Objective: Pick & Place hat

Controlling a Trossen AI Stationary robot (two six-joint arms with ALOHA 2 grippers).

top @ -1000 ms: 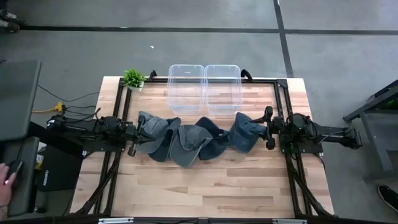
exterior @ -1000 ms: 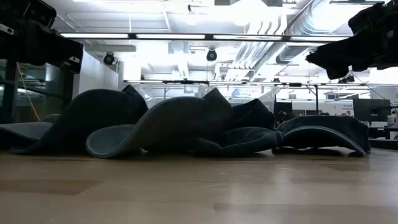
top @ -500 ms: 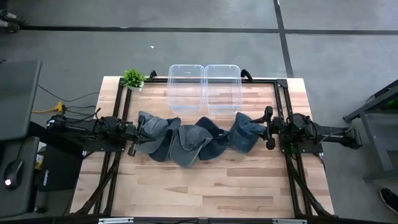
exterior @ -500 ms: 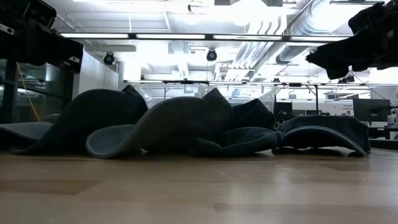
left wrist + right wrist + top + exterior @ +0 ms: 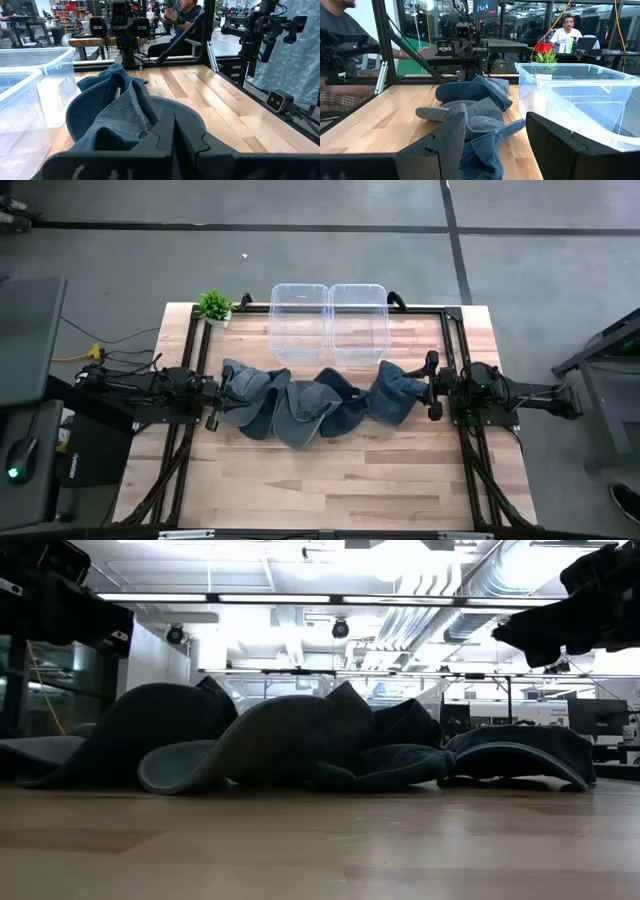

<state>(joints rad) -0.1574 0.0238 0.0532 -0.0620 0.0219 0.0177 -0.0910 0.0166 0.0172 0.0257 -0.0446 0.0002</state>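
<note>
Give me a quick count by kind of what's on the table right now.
Hats: 4, in an overlapping row, so the count is approximate
Clear bins: 2
Potted plant: 1
Total: 7

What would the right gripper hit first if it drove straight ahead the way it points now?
Probably the left gripper opposite: the caps lie lower than the open right gripper. The clear bins sit off to one side.
</note>
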